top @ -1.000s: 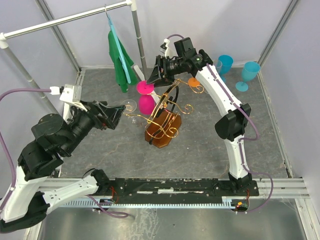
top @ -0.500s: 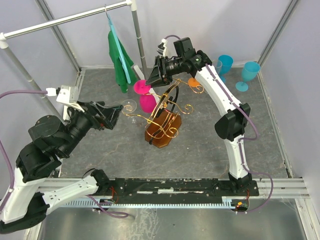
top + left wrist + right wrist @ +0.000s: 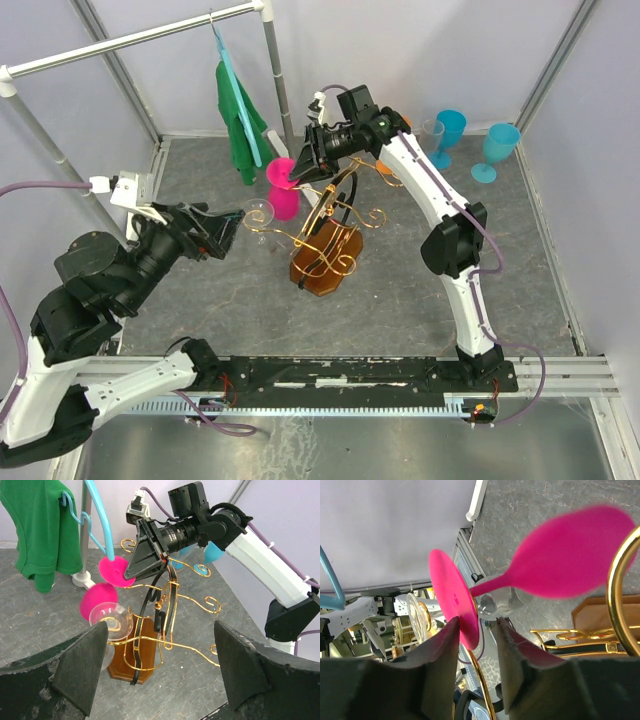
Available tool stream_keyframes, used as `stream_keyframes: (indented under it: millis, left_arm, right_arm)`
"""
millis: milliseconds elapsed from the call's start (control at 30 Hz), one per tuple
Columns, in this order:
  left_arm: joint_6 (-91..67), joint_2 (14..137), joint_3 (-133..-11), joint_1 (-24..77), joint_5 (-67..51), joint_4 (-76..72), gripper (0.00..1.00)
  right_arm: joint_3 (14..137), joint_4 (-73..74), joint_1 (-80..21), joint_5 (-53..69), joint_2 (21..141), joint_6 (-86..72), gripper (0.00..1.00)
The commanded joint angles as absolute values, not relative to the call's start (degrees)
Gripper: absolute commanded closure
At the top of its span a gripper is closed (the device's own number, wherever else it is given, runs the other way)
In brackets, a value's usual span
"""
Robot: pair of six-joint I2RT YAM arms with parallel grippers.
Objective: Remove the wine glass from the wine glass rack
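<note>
Upper centre of the top view: pink wine glass [image 3: 284, 190] hanging foot-up on wine glass rack [image 3: 325, 250], not yet lifted; right gripper [image 3: 475, 622] part-closed astride the foot rim, hold unclear; left gripper [image 3: 232, 222] mid-left, wide open, empty; removal all left.

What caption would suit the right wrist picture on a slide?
Right gripper straddling the foot of a pink glass hanging on the gold rack.

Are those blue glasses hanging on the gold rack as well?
No, the blue glasses stand upright on the table near its far right corner, apart from the gold rack.
</note>
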State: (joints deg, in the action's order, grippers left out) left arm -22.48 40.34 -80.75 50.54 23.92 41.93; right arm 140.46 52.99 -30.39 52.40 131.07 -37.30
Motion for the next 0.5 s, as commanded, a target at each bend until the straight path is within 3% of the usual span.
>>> stream_keyframes:
  millis: [0, 100, 467]
  left_arm:
    - [-23.8, 39.6, -82.9, 50.4, 25.5, 41.5, 0.07]
    - [-23.8, 39.3, -83.0, 50.4, 25.8, 42.0, 0.07]
    - [-23.9, 38.8, -82.8, 50.4, 25.7, 42.1, 0.07]
  right_arm:
    - [142.3, 47.4, -30.7, 53.6, 130.9, -40.0, 0.62]
    - [142.0, 45.8, -30.7, 53.7, 130.5, -41.1, 0.70]
    - [138.0, 45.5, -28.9, 53.5, 126.3, -40.8, 0.74]
